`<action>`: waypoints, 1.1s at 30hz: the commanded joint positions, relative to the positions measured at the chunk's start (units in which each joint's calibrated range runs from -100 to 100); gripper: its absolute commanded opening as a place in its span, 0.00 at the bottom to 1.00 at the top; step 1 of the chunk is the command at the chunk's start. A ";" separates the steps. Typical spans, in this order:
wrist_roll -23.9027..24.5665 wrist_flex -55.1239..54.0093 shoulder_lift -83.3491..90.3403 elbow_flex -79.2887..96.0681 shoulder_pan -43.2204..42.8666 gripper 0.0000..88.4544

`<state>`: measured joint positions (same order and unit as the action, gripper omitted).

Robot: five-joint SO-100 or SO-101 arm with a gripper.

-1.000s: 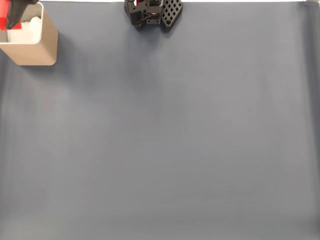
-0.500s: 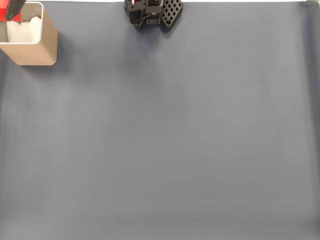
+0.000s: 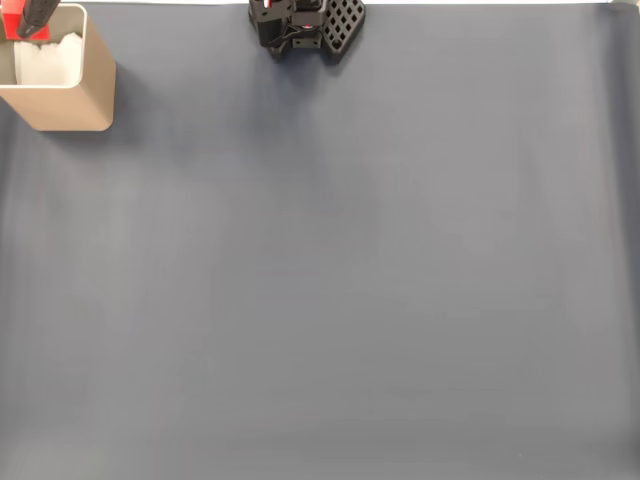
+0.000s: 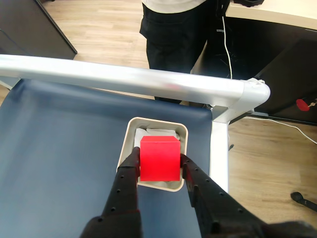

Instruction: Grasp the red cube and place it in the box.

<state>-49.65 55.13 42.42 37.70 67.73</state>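
Holding one red cube (image 4: 159, 159) clamped between both black fingers, the gripper (image 4: 158, 163) sits directly above the box (image 4: 130, 130), narrowed to cube width. Cube is airborne, not in the box. One box: tan, square, rounded corners, thin walls, crumpled white lining (image 4: 157, 132) inside. In the fixed view the box (image 3: 70, 95) is in the top-left corner of the dark blue-grey mat (image 3: 330, 280), cube (image 3: 12, 20) over it. Cube faces plain matte.

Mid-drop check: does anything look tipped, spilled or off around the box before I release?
Nothing stands out. The box stands upright on the dark mat, its white lining inside. The gripper holds the red cube squarely above the opening.
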 commanded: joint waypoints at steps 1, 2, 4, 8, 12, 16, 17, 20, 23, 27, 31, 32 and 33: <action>-0.49 -1.36 2.20 -0.93 0.31 0.00; -0.54 -1.36 2.20 -1.02 0.24 0.00; -0.59 -1.61 2.20 -1.02 0.17 0.00; -0.59 -1.61 1.94 -1.39 -0.05 0.00; -0.63 -1.69 1.86 -1.39 -0.12 0.00; -0.63 -1.93 1.68 -1.48 -0.33 0.00; -0.63 -2.02 1.68 -1.48 -0.47 0.00; -0.63 -2.02 1.68 -1.48 -0.68 0.01; -0.29 -2.10 1.68 -1.48 -0.97 0.10; 0.24 -2.67 1.77 -1.30 -1.11 0.29; 1.03 -3.08 1.77 -1.57 -1.18 0.40; 1.12 -3.16 1.86 -1.57 -1.25 0.42; 1.17 -3.16 1.86 -1.57 -1.25 0.42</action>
<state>-48.96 53.06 42.42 37.70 67.21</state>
